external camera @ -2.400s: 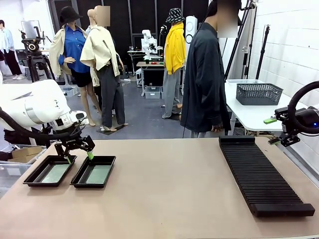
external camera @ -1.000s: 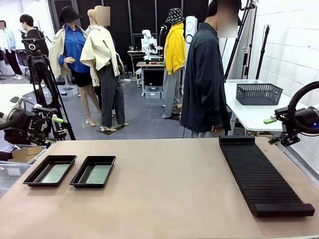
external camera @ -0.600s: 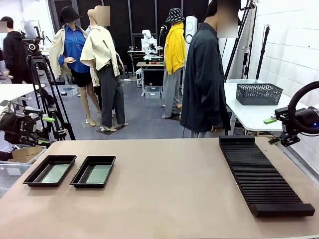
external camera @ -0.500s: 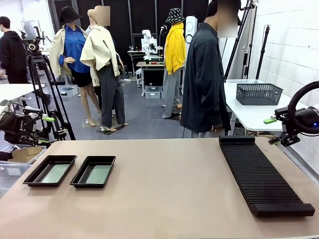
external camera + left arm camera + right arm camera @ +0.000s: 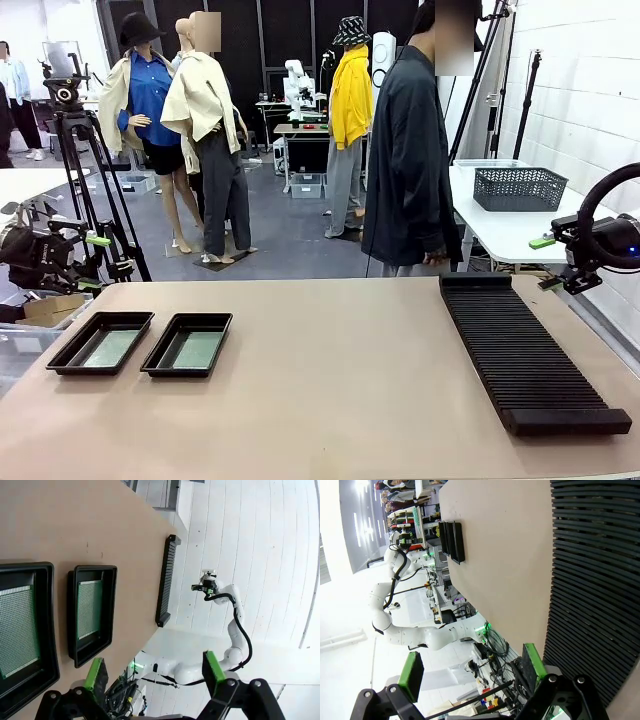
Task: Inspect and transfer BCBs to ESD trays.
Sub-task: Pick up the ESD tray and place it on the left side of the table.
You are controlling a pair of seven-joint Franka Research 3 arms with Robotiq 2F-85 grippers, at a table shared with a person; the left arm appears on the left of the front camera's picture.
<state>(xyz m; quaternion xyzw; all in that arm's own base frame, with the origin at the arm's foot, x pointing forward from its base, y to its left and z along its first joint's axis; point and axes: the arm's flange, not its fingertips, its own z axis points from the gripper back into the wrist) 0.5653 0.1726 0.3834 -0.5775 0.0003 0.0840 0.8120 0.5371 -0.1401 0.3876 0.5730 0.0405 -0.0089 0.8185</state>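
Observation:
Two black ESD trays stand side by side at the table's left. The left tray (image 5: 84, 371) and the right tray (image 5: 180, 373) each hold one green BCB (image 5: 108, 348) (image 5: 195, 349) lying flat. My left gripper (image 5: 93, 262) hangs open and empty beyond the table's left edge, above and behind the trays. In the left wrist view, that gripper (image 5: 154, 669) looks down on both trays (image 5: 92, 569) and their boards (image 5: 90, 609). My right gripper (image 5: 547, 263) is open and empty at the far right, beside the rack's far end. In the right wrist view, its fingers (image 5: 472, 669) are spread.
A long black ribbed rack (image 5: 525, 350) lies along the table's right side, also large in the right wrist view (image 5: 595, 590). A person in a dark coat (image 5: 412, 150) stands at the far edge. A mesh basket (image 5: 518, 187) sits on a side table behind.
The left arm has withdrawn from above the trays to beyond the table's left edge and has held nearly still for the last second. The right arm has not moved.

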